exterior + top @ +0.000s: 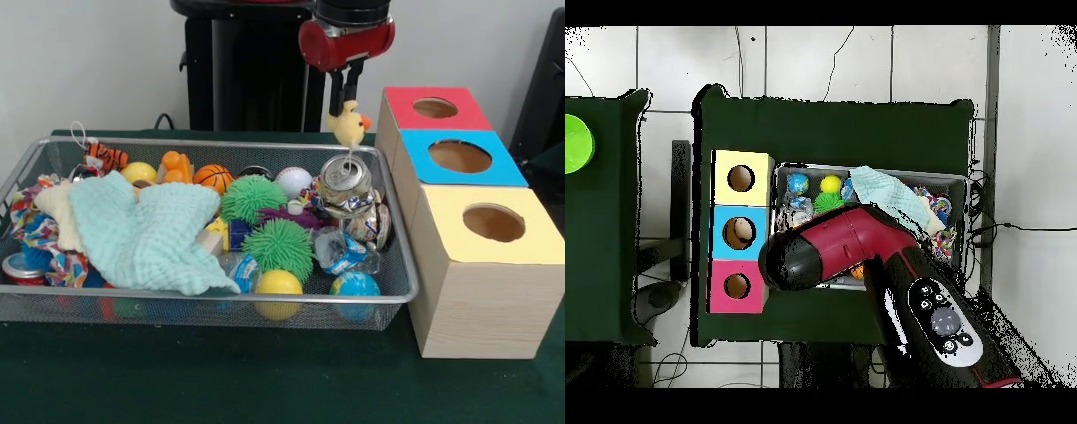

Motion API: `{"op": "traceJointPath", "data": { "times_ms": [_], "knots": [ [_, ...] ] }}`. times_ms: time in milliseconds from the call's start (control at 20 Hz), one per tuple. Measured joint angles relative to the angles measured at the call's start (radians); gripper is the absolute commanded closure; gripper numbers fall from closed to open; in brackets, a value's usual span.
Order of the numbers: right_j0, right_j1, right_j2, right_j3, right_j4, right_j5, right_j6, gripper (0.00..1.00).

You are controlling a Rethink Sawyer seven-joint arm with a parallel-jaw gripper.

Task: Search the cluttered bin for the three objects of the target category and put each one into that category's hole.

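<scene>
The wire mesh bin (402,291) holds a clutter of toys. A dented silver can (344,182) lies tilted at the bin's far right, with a printed can (374,223) just in front of it. A red can (21,268) lies at the near left corner. My gripper (345,108) hangs above the silver can, with its fingers close together on a small yellow duck toy (350,126) held above the bin's back rim. The red-topped box (402,106) with its round hole (435,108) stands right of the gripper. In the overhead view the arm (855,250) hides the gripper.
Blue-topped (499,163) and yellow-topped (441,208) boxes stand in a row in front of the red one. A mint cloth (146,234), green spiky balls (278,247), a small basketball (213,177), a yellow ball (278,284) and crushed bottles (340,250) fill the bin.
</scene>
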Motion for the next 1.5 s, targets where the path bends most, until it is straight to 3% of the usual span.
{"op": "traceJointPath", "data": {
  "times_ms": [1500],
  "knots": [
    [-0.059,-0.037,0.0,0.012,0.033,0.026,0.0,1.0]
  ]
}}
